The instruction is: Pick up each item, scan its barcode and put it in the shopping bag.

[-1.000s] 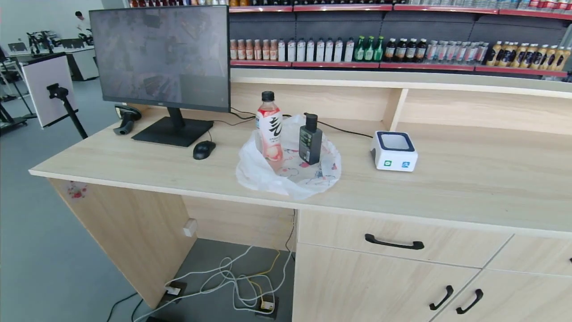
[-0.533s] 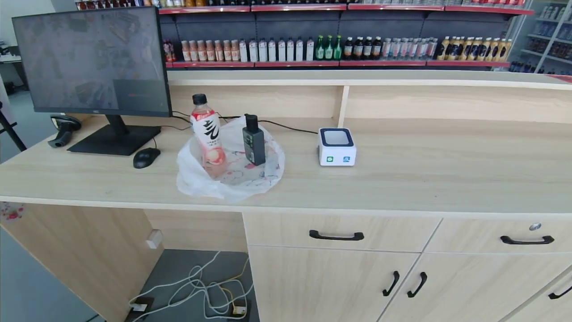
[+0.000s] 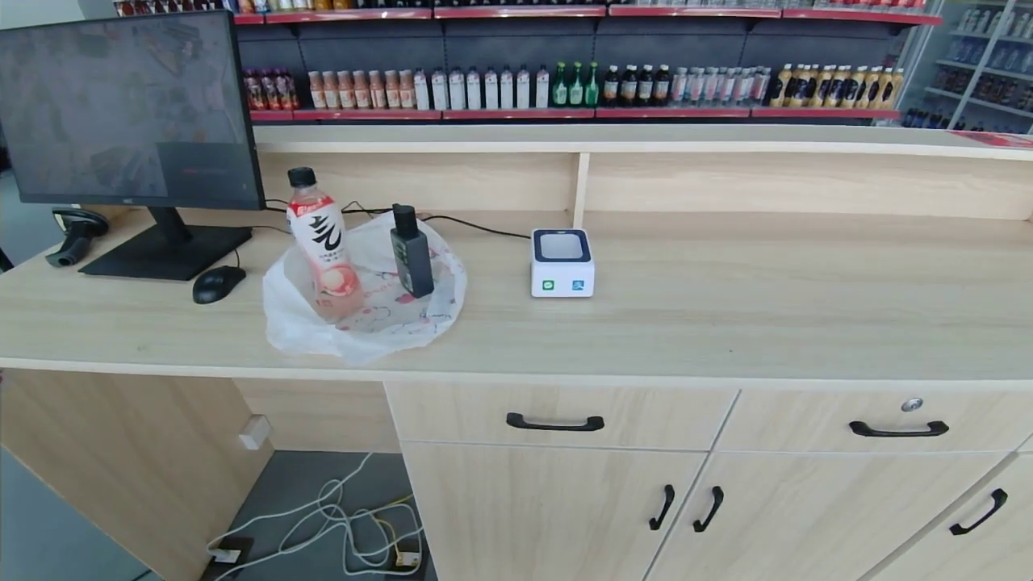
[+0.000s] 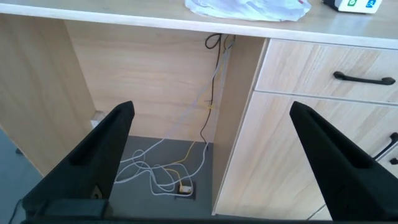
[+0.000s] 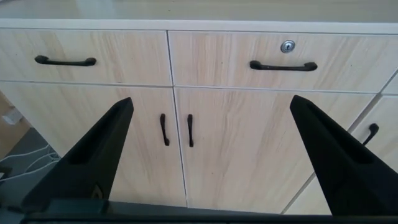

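Both of the task's items stand upright on the white shopping bag, which lies slumped and spread out on the left part of the desk, near its front edge. Whether they are properly inside the bag or only resting on its plastic cannot be told. The pink drink bottle is at the bag's left and the small dark pump bottle at its right, near each other but apart. Standing them upright probably keeps their sides and labels easy to reach. The white box scanner sits just right of the bag with its window facing up, so I judge an item needs only a short carry across it. The left jaws and right jaws hang low in front of the desk's drawers, both spread wide and empty, well apart from the bottles. As for writing, the pink bottle's label carries a large black brush mark, the dark bottle has pale print too small to read, and the scanner's front shows two small square icons, one green and one blue
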Available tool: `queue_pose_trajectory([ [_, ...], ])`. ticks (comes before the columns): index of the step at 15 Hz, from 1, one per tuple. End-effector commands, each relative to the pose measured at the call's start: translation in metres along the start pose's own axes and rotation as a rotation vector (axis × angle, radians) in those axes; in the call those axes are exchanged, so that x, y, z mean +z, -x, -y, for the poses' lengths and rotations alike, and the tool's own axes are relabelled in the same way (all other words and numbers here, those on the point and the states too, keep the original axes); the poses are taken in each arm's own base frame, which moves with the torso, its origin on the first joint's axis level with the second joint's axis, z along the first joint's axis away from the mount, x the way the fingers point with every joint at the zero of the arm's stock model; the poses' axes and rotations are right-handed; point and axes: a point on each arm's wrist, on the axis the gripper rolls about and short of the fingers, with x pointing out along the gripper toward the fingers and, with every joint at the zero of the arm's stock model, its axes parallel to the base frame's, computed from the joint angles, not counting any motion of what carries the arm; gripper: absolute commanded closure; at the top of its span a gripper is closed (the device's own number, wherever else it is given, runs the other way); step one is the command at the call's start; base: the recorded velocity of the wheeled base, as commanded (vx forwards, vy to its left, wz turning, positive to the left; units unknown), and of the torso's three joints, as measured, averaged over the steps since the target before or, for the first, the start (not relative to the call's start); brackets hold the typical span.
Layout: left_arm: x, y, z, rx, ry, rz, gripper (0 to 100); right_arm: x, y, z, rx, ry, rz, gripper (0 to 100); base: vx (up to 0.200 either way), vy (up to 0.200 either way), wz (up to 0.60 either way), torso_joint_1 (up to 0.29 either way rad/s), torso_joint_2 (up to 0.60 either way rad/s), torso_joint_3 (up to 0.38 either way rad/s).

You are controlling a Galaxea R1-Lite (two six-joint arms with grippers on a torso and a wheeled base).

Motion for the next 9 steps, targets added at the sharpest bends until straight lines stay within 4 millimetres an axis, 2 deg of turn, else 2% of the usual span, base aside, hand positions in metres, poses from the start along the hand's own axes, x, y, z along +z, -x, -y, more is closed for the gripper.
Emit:
queue_pose_trajectory([
  [1,0.0001,0.0001,0.0000,0.001,0.000,0.001,0,-0.0001,0.0000,0.0000,0.001,0.000,-0.001,0,-0.200,0.000,0.00,0.012,0.01,0.002],
  [5,0.0001,0.0001,0.0000,0.002,0.006,0.001,0,0.0000,0.0000,0.0000,0.001,0.002,0.001,0,-0.200,0.000,0.00,-0.004,0.00,0.004],
  [9,0.0001,0.0001,0.0000,0.001,0.003,0.001,0,0.0000,0.0000,0.0000,0.001,0.002,0.001,0,0.000,0.000,0.00,0.000,0.00,0.000],
])
